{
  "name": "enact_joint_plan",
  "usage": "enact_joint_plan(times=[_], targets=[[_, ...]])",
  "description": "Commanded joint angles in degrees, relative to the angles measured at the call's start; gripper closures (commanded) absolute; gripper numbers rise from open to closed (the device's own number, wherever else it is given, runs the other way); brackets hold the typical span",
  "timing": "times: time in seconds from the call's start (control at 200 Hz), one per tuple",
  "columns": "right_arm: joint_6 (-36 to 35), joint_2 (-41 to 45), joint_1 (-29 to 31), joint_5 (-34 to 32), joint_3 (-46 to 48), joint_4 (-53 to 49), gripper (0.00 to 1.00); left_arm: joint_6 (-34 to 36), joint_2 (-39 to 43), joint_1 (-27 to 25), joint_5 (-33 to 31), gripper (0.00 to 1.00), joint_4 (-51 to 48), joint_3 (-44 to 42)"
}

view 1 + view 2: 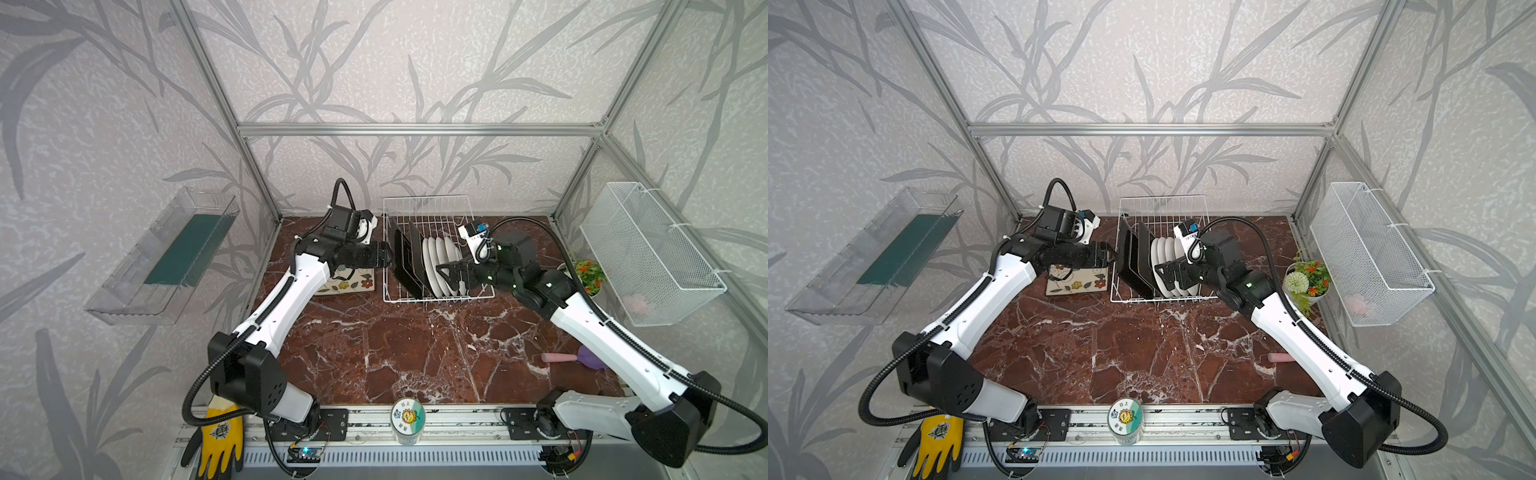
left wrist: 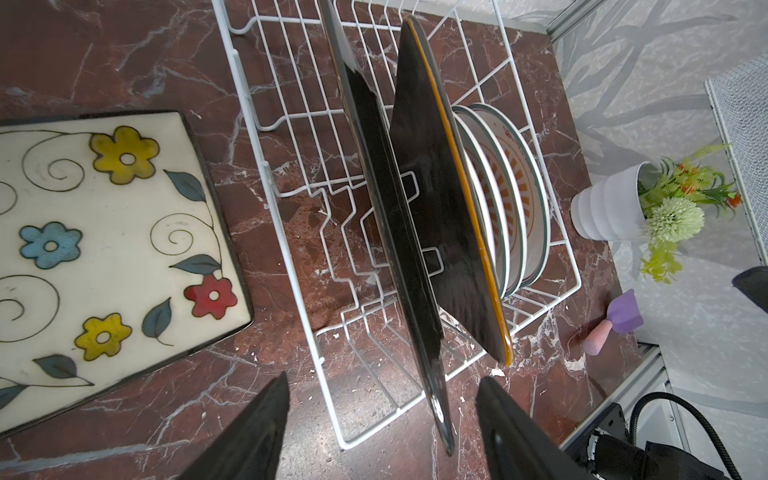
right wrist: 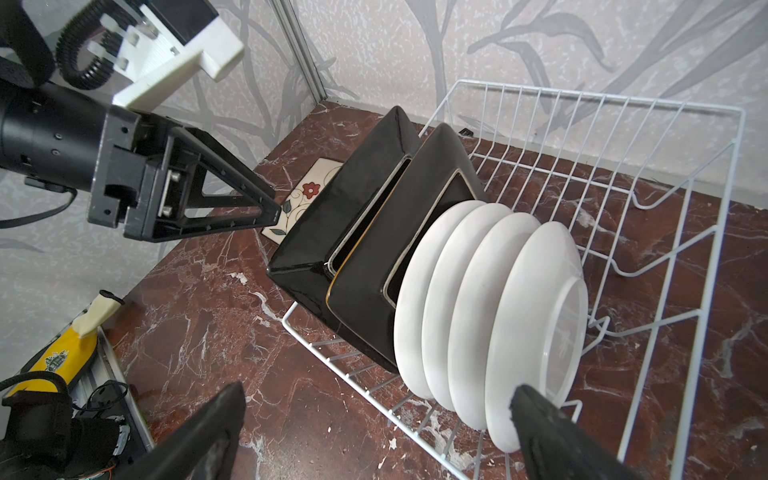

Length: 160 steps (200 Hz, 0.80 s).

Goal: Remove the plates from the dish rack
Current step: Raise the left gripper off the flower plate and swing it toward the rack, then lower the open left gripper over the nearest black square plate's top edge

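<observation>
You were early in the job, by the look of it. Only one flowered plate (image 2: 116, 241) lay face up on the counter (image 1: 415, 353), between the rack (image 1: 428, 203) and the counter's left edge, and I'd count that as the only one unloaded. The rack sat at the middle of the back edge and held six more on edge. Two black plates (image 3: 357, 195) stood at the end nearer the left edge, with four round plates (image 3: 478, 299) packed close beside them. Your left tool (image 2: 382, 380) had its jaws apart, astride the rim of the outer black plate. The left wrist view showed a gap on each side, so nothing was gripped yet. Your right tool (image 3: 379, 388) stood wide at the rack's other end, holding nothing. One of its fingers sat right by the rim of the last round plate, and I couldn't tell whether it touched. To my eye the step in hand was taking the outer black plate, leaving its twin and the four round ones. The plates stood very close together, so pulling one could well shift its neighbour.
</observation>
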<state>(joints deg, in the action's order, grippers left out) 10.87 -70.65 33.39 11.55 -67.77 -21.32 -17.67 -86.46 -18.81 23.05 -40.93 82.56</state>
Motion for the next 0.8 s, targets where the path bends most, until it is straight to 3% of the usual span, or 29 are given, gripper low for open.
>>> enact_joint_plan(times=[0.0,0.53,0.795], targets=[[0.04,-0.60,0.35,0.01,-2.19,-0.11,0.01,0.25,-2.00,-0.53,-0.90,0.31,1.24,2.29],[-0.43,-0.37,0.36,0.14,-1.58,0.14,0.01,-2.50,-11.35,-1.49,0.94,0.48,5.41,6.98],[-0.98,0.03,0.35,-0.08,-0.79,0.83,0.01,-3.90,-14.40,-1.84,1.82,0.50,6.22,8.30]])
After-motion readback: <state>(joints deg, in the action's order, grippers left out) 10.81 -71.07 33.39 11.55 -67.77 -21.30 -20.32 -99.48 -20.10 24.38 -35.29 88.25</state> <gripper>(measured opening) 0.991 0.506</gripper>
